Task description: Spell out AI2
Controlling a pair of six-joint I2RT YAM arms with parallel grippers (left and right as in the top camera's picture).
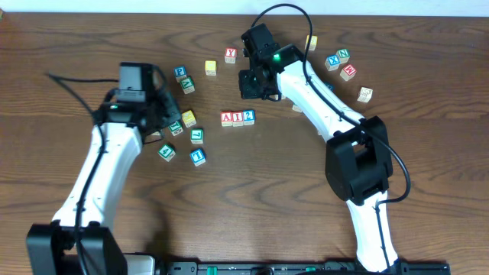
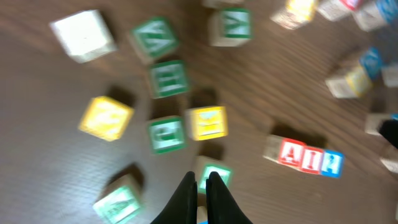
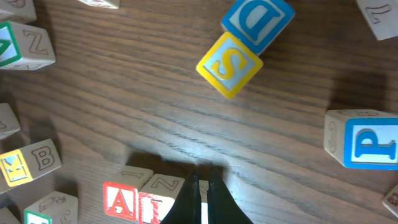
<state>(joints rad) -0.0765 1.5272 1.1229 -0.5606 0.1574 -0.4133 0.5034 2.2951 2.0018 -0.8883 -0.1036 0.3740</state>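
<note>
Mid-table, three cubes stand side by side in a row: the red A (image 1: 227, 118), the red I (image 1: 238, 118) and the blue 2 (image 1: 249, 117). My right gripper (image 1: 254, 93) hangs shut just behind the row and holds nothing. In the right wrist view the A (image 3: 119, 200) and I (image 3: 155, 208) show beside the closed fingers (image 3: 191, 196), which hide most of the 2. My left gripper (image 1: 163, 116) is shut and empty among the green and yellow cubes to the left. The left wrist view is blurred, with the row (image 2: 309, 157) off to the right.
Loose cubes lie around: a blue 1 (image 1: 198, 156), green ones (image 1: 166, 151) and a yellow one (image 1: 188, 118) by the left arm. A red Y (image 1: 230, 54) sits behind, and a cluster (image 1: 341, 61) at the right. A yellow S (image 3: 229, 65) and blue P (image 3: 364, 140) are near the right gripper.
</note>
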